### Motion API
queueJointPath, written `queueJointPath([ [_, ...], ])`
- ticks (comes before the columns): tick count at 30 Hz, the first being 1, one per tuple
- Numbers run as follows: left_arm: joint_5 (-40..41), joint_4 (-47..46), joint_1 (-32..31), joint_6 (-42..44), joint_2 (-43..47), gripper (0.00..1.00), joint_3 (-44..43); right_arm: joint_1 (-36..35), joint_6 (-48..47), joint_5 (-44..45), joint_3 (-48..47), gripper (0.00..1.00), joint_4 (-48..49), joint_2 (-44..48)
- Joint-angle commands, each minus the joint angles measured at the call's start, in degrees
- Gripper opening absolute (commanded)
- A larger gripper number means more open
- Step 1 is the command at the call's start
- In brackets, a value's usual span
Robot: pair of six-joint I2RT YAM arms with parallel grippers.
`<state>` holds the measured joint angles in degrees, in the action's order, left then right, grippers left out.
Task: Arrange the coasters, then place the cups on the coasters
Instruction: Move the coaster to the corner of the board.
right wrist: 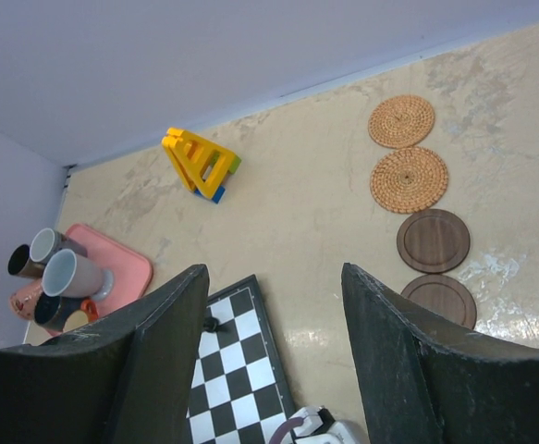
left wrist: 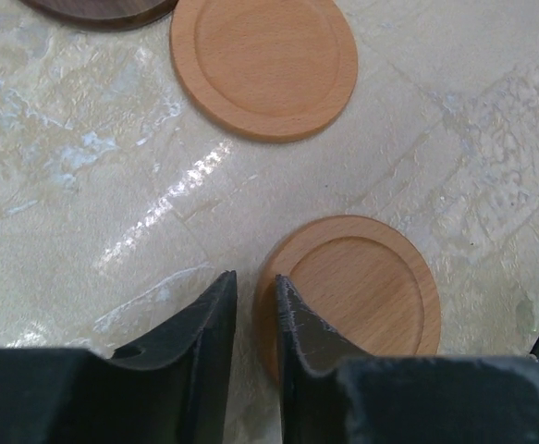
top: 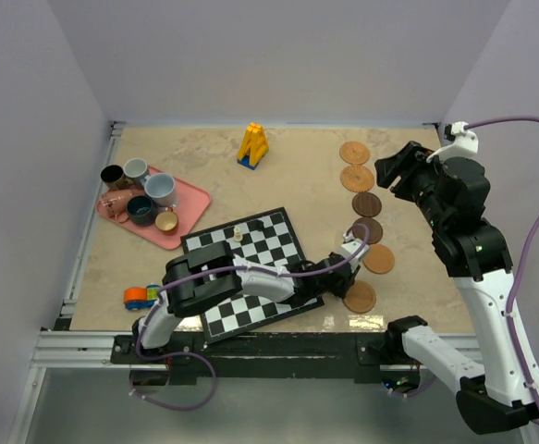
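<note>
Six coasters run in a column down the right side of the table: two woven tan ones, two dark brown ones, and two light wooden ones. My left gripper hangs low over the nearest light coaster. Its jaws stand a narrow gap apart. One finger lies over that coaster and the other stands just off its rim. The cups crowd the pink tray at the left. My right gripper is raised, partly open and empty.
A chessboard with a few small pieces lies in the middle, under my left arm. A yellow block figure stands at the back. A small orange and blue toy sits at the front left edge.
</note>
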<state>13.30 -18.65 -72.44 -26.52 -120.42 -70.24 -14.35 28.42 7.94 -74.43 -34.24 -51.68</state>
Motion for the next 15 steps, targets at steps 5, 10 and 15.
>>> queueJointPath([
  [5,1.99,0.11,-1.47,-4.32,8.35,0.42,5.28,0.11,-0.65,-0.39,0.08,0.64,2.07,0.88],
  [10,1.91,-0.76,-4.10,-6.08,10.64,0.52,8.27,0.02,-0.56,-0.91,0.61,0.65,2.51,0.97],
  [15,-1.87,-6.29,-5.51,-3.38,11.96,0.63,13.01,0.02,-0.56,-1.18,0.78,0.65,2.60,0.97],
])
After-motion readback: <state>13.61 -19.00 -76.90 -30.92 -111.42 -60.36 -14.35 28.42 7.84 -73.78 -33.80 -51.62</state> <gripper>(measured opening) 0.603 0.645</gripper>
